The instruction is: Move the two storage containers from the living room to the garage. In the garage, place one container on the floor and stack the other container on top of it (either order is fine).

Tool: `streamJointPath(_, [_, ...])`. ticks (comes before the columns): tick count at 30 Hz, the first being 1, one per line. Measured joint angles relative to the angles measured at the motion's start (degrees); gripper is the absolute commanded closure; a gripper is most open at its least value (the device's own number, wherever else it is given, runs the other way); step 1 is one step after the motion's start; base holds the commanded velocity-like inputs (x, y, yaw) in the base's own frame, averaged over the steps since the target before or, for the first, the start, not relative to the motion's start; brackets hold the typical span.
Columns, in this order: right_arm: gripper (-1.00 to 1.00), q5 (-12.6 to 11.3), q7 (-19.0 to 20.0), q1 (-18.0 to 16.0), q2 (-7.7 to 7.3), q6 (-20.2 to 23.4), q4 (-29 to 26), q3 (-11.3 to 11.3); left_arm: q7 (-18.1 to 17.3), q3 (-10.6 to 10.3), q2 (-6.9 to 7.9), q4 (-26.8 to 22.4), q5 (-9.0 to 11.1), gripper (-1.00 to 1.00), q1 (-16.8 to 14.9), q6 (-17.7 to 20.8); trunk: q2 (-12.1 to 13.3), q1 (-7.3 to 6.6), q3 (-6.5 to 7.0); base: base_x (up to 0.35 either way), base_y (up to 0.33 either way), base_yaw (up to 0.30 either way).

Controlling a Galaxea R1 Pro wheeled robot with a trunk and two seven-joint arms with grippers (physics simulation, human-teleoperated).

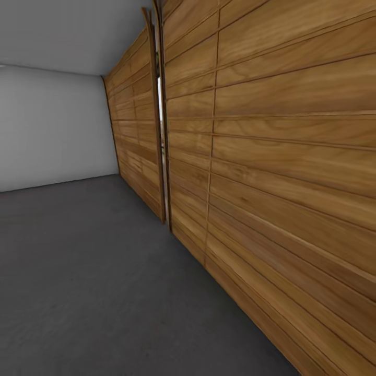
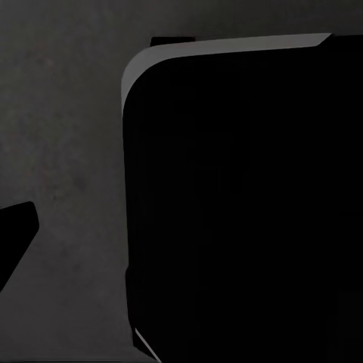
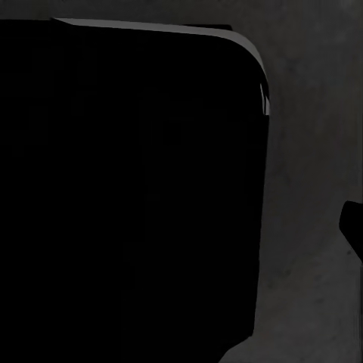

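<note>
Head view, left to right: a plain pale grey wall [image 1: 52, 130] closes the far end of the garage, under a grey ceiling [image 1: 68, 31]. The dark grey, rough floor [image 1: 94, 282] runs from that wall to the near edge of the picture. On the right stands a wooden slatted panel door [image 1: 282, 172], its horizontal planks receding toward the far wall. A narrow upright gap [image 1: 161, 136] divides the far section of the door from the near one, with a pale strip showing through it.

Left wrist view: a large black body with a rounded corner and a thin grey edge [image 2: 242, 204] lies over the grey floor [image 2: 68, 136]. A small black shape [image 2: 15, 238] enters at the picture's edge, apart from the large body. Whether it is a finger cannot be told, so the state of the left jaws cannot be told, nor any hold.

Right wrist view: a like black body with rounded corner [image 3: 128, 189] covers the grey floor [image 3: 310, 121]. A small dark shape [image 3: 352, 223] sits at the edge. State of the right jaws cannot be told.

With the jaws unresolved, nothing can be placed relative to them.
</note>
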Motion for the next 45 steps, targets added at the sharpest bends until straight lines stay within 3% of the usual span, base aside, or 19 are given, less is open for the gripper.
streamJointPath(45, [-1.0, -0.4, -0.1, 0.0, -0.11, -0.3, 0.0, -0.1, 0.0, 0.0, 0.0, 0.0, 0.0, -1.0, 0.0, 0.0, 0.0, 0.0, 0.0, 0.0, 0.0, 0.278])
